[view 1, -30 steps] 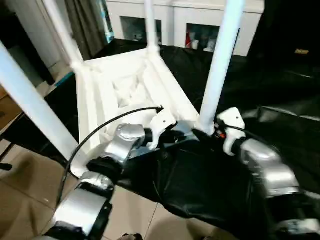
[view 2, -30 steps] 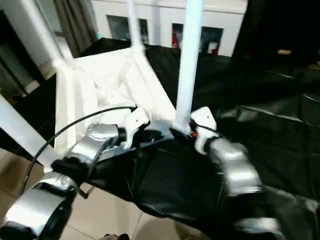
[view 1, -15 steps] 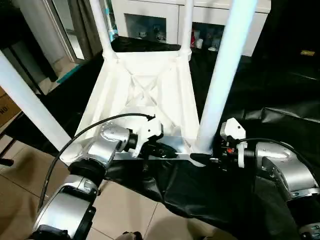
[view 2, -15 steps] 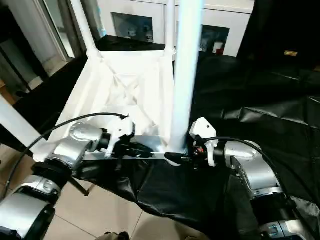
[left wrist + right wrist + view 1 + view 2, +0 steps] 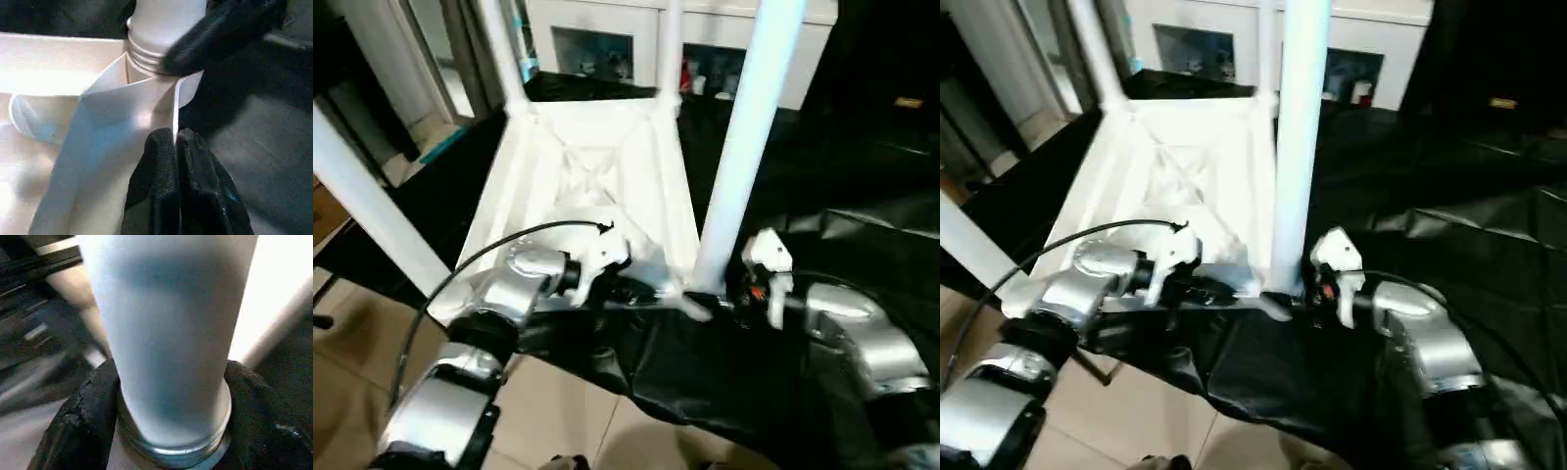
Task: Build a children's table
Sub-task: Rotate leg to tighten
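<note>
Black sheeting carries the upturned top [image 5: 592, 186], whose near rim my left jaws [image 5: 174, 147] pinch steady while my right jaws [image 5: 168, 396] clasp leg [image 5: 744, 137] 4's base in its socket.

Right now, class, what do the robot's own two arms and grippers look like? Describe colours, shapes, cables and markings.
Both forearms are rounded, shiny silver metal shells with black joints. A thin black cable loops over the left forearm to its white plastic wrist housing. The right forearm ends in a similar white housing with a small red-orange mark. The left gripper and right gripper each have thick, matte black, rough-textured fingers.
</note>
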Motion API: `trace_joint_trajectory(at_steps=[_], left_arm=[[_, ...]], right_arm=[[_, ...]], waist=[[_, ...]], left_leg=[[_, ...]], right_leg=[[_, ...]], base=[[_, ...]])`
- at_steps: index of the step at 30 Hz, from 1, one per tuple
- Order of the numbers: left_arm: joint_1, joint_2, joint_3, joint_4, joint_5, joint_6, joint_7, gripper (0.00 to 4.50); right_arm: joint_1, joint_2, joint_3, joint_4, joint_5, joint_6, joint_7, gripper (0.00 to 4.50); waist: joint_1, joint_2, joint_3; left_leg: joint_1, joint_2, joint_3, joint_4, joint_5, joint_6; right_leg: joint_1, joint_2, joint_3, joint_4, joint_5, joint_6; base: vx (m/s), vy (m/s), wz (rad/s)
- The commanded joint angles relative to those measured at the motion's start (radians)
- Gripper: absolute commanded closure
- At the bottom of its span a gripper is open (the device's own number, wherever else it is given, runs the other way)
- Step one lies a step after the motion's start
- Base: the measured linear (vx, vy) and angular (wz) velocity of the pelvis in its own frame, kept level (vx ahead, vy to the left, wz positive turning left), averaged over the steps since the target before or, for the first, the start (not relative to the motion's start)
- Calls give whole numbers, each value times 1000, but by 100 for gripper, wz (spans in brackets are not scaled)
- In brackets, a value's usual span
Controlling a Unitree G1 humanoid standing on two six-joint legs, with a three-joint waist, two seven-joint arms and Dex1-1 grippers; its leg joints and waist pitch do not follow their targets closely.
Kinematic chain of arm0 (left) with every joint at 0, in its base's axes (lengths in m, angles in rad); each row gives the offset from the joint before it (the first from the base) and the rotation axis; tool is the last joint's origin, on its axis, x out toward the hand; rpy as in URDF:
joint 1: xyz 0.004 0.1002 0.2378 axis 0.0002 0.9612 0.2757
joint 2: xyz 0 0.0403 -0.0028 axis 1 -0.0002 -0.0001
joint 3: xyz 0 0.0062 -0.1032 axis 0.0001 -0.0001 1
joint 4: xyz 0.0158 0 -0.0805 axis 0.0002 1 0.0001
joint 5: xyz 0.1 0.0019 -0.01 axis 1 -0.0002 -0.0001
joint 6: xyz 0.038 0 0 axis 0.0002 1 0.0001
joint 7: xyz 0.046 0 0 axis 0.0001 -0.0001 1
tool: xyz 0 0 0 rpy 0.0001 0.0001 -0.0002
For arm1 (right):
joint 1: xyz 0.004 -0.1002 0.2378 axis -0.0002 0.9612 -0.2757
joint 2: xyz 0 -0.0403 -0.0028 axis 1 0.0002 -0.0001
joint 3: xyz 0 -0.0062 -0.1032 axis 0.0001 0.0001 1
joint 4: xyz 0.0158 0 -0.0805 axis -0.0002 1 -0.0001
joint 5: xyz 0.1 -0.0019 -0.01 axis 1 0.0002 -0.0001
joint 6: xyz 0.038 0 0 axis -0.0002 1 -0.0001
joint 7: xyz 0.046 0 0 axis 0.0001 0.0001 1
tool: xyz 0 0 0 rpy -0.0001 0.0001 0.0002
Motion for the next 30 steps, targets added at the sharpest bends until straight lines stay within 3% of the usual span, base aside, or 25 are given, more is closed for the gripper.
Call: trace_joint_trajectory(at_steps=[1, 2, 5, 6, 7, 10, 11, 13, 18, 23, 25, 27, 28, 30], left_arm=[[-18, -65, 23, 38, -12, -11, 124, 450], [-27, -84, 22, 51, -5, -10, 165, 450], [-52, -143, 35, 74, -12, 8, 255, 450], [-55, -150, 35, 75, -13, 9, 261, 450], [-63, -171, 31, 81, -11, 11, 281, 450], [-76, -197, 24, 99, 0, 0, 307, 450], [-78, -204, 24, 104, 2, -6, 306, 450], [-79, -204, 22, 104, 1, -12, 294, 450], [-54, -155, 16, 82, -19, -13, 164, 450], [-31, -97, 2, 62, -24, -27, 36, 450], [-14, -44, -9, 38, -36, -32, -79, 450], [-5, -6, -20, 24, -40, -39, -163, 450], [-5, 6, -19, 23, -40, -40, -180, 450], [-6, 21, -15, 19, -44, -28, -209, 450]], right_arm=[[-13, 74, 7, 74, -34, 21, -168, 178], [-23, 109, -9, 90, -32, 26, -229, 178], [-40, 187, -17, 114, -41, 28, -339, 178], [-41, 195, -12, 116, -44, 28, -346, 178], [-45, 219, 7, 119, -55, 29, -360, 178], [-43, 243, 35, 116, -80, 8, -354, 178], [-38, 250, 40, 110, -71, -3, -333, 123], [-35, 244, 35, 98, -57, -4, -311, 123], [-27, 143, 43, 54, -34, -25, -166, 72], [13, 26, 79, -29, 2, -18, 42, 72], [40, -58, 97, -79, 21, -11, 162, 72], [52, -112, 98, -99, 33, -9, 239, 72], [54, -126, 95, -101, 35, -10, 258, 72], [55, -142, 92, -100, 32, -19, 276, 72]], waist=[[-6, -29, -58], [-6, -25, -57], [-13, -26, -60], [-16, -27, -59], [-18, -19, -62], [-18, -21, -63], [-18, -20, -63], [-17, -18, -63], [-15, -17, -63], [-2, -18, -66], [8, -18, -65], [13, -22, -66], [15, -18, -66], [16, -19, -66]], left_leg=[[24, 23, -22, -69, -342, 30], [32, 23, -21, -69, -362, 29], [28, 21, -24, -71, -352, 23], [28, 21, -23, -70, -350, 24], [26, 20, -23, -70, -347, 29], [26, 20, -22, -68, -343, 39], [25, 19, -22, -67, -341, 50], [24, 20, -22, -68, -336, 59], [24, 21, -23, -68, -343, 67], [19, 23, -18, -59, -271, 112], [21, 28, -16, -58, -250, 129], [21, 29, -15, -57, -244, 130], [23, 31, -15, -58, -247, 129], [25, 32, -14, -58, -250, 122]], right_leg=[[30, -5, 3, -79, -373, -182], [22, -4, 4, -85, -393, -179], [26, -2, 3, -84, -373, -172], [26, -1, 3, -84, -365, -171], [29, -1, 2, -83, -344, -171], [29, 0, 2, -83, -315, -176], [32, -2, 2, -83, -309, -178], [32, -2, 2, -83, -307, -179], [35, -3, 1, -83, -303, -182], [44, -3, -1, -71, -200, -217], [45, -3, 0, -67, -177, -232], [45, -3, 0, -65, -174, -242], [42, -5, 1, -64, -173, -252], [40, -3, 1, -62, -167, -263]], base=[[0, 0, 0], [0, 0, 0], [0, 0, 0], [0, 0, 0], [0, 0, 0], [0, 0, 0], [0, 0, 0], [0, 0, 0], [0, 0, 0], [0, 0, 0], [0, 0, 0], [0, 0, 0], [0, 0, 0], [0, 0, 0]])
